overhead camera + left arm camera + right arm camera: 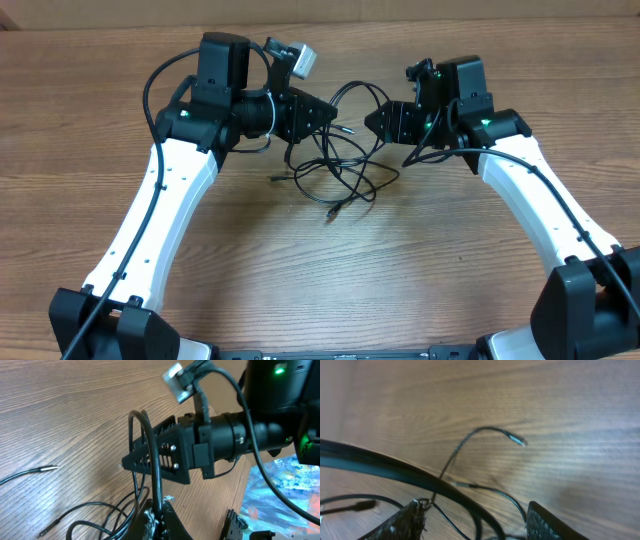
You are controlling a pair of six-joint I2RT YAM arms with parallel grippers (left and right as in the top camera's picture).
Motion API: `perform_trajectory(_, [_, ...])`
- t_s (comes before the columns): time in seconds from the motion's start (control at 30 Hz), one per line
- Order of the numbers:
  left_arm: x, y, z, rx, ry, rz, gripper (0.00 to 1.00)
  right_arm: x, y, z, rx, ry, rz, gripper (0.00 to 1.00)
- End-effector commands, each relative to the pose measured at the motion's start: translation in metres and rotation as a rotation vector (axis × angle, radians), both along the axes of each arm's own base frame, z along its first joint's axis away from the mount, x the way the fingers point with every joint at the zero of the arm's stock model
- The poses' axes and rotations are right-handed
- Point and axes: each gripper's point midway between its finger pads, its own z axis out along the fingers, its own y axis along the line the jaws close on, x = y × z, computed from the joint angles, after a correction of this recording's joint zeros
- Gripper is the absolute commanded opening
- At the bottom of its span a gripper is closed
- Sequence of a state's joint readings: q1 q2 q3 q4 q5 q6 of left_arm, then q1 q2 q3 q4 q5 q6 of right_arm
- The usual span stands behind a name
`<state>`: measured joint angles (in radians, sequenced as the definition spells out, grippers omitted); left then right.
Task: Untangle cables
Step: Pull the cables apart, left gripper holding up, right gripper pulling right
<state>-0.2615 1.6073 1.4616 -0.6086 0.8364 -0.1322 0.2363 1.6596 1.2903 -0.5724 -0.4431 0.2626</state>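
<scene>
We see a brown wooden surface (320, 280) with a long grain running from side to side. On its far middle part lie the cables (340, 170), thin and black, in loose loops that cross each other. One plug end (329, 215) rests on the wood at the near side of the loops.

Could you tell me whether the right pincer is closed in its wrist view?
No, the right pincer's fingers stand well apart at the bottom edge, with cables crossing the gap between them.
</scene>
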Motion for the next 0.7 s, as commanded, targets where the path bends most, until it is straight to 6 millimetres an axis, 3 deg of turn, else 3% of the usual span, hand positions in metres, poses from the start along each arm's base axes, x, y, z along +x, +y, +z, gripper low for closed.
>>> perform_trajectory(0.0, [0.002, 0.001, 0.007, -0.002, -0.011, 0.012, 0.04, 0.009, 0.008, 0.03, 0.05, -0.09, 0.022, 0.57])
perform_trajectory(0.23, [0.007, 0.006, 0.005, 0.023, -0.027, 0.036, 0.04, 0.006, 0.008, 0.028, 0.049, -0.077, 0.025, 0.22])
perform_trajectory(0.43, [0.025, 0.027, -0.003, 0.087, -0.041, 0.137, 0.04, -0.002, 0.006, 0.019, 0.035, -0.025, 0.026, 0.18])
perform_trajectory(0.53, [0.029, 0.034, -0.005, 0.103, -0.042, 0.166, 0.04, -0.004, 0.005, 0.018, 0.032, -0.013, 0.026, 0.04])
perform_trajectory(0.67, [0.027, 0.036, -0.008, 0.111, -0.025, 0.171, 0.04, -0.005, 0.005, 0.017, 0.031, -0.009, 0.026, 0.04])
